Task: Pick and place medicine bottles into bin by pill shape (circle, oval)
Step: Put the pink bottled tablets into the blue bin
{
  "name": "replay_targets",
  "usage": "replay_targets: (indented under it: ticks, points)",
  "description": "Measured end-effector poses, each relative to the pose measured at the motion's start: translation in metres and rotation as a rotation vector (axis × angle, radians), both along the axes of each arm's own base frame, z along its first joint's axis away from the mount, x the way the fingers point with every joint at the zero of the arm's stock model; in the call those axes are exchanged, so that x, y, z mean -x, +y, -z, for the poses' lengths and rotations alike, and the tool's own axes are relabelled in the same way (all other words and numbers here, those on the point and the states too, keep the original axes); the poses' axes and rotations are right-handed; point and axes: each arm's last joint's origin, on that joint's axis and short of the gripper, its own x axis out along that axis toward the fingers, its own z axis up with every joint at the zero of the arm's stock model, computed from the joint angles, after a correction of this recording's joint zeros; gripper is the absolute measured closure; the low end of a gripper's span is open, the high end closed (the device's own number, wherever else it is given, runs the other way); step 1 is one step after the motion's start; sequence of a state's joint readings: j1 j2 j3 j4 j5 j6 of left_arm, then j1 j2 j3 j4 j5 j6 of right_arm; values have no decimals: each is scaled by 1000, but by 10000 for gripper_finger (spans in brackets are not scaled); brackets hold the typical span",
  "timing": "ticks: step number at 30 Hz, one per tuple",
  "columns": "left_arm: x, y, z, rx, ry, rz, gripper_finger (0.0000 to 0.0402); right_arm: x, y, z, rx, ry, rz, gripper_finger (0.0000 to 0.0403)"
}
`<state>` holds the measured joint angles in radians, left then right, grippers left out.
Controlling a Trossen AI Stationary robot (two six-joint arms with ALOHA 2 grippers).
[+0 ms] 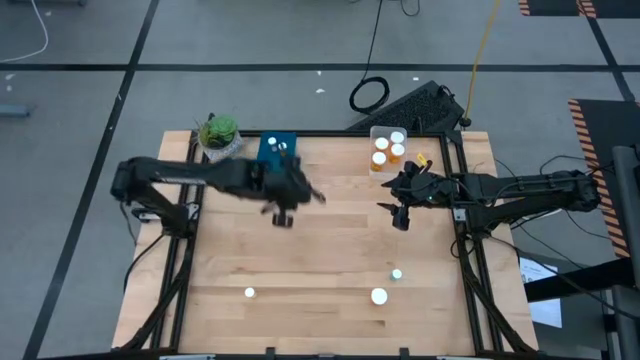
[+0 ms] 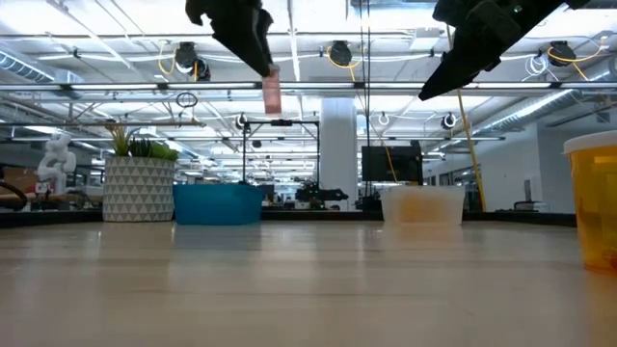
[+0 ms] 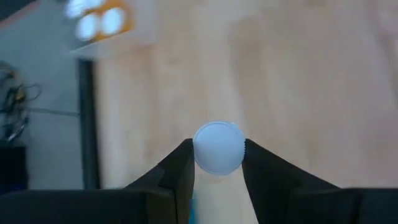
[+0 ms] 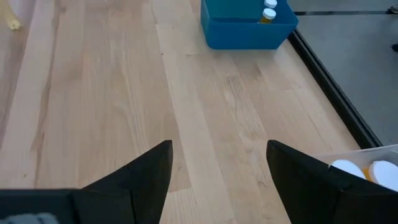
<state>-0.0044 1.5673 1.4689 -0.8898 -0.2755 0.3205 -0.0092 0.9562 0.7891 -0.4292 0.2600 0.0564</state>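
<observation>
A small bottle point(image 3: 217, 147) was held by the left gripper point(image 1: 283, 212), high above the table point(image 1: 330, 260) and just in front of the blue bin point(image 1: 277, 148). The two dark fingers point(image 3: 177, 171) were pressed against the sides of its white cap, so the jaws were only as wide apart as the cap, with the bottle right between them. In the low view the bottle's pale body point(image 2: 271, 93) hung down under the gripper, well clear of the wood. It was probably lifted that high so that it could be carried over a bin wall without bumping it.

The right gripper point(image 1: 400, 214) was held up in the air too, to the right of the blue bin and in front of the clear bin point(image 1: 375, 135). Its jaws were spread wide, and nothing was held between them. It looked as if it was being kept out of the way, or made ready for another bottle.

Two bottles point(image 4: 268, 12) were already standing in the blue bin, and bottles with orange bodies point(image 1: 381, 157) were in the clear bin. Three more bottles point(image 1: 379, 296) were left on the table, far from the blue bin, near the front edge. A potted plant point(image 1: 218, 133) was standing just to the left of the blue bin.
</observation>
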Motion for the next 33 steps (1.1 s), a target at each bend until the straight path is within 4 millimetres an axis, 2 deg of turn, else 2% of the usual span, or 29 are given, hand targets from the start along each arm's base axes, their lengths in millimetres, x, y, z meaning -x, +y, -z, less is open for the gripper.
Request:
replay_targets:
  ticks: [3, 6, 11, 16, 22, 26, 33]
  points:
    - [15, 30, -15, -27, -27, -66, 275, 0, 0, 0, -1, 0, 1, 148]
    - [27, 60, -21, -40, -28, -143, 275, 0, 0, 0, -2, -3, 1, 148]
    - [43, 107, -18, -35, 1, -285, 275, -1, 0, -1, 0, -14, 1, 148]
    - [57, 140, 0, -5, 24, -366, 275, -1, 0, -1, 5, -13, -4, 148]
    - [72, 163, 33, 26, 60, -458, 275, -1, 0, -1, 11, -11, -8, 148]
    - [79, 170, 59, 54, 59, -473, 275, -1, 0, -1, 13, -10, -9, 148]
    - [88, 177, 90, 87, 31, -490, 275, -1, 0, -1, 13, -10, -9, 148]
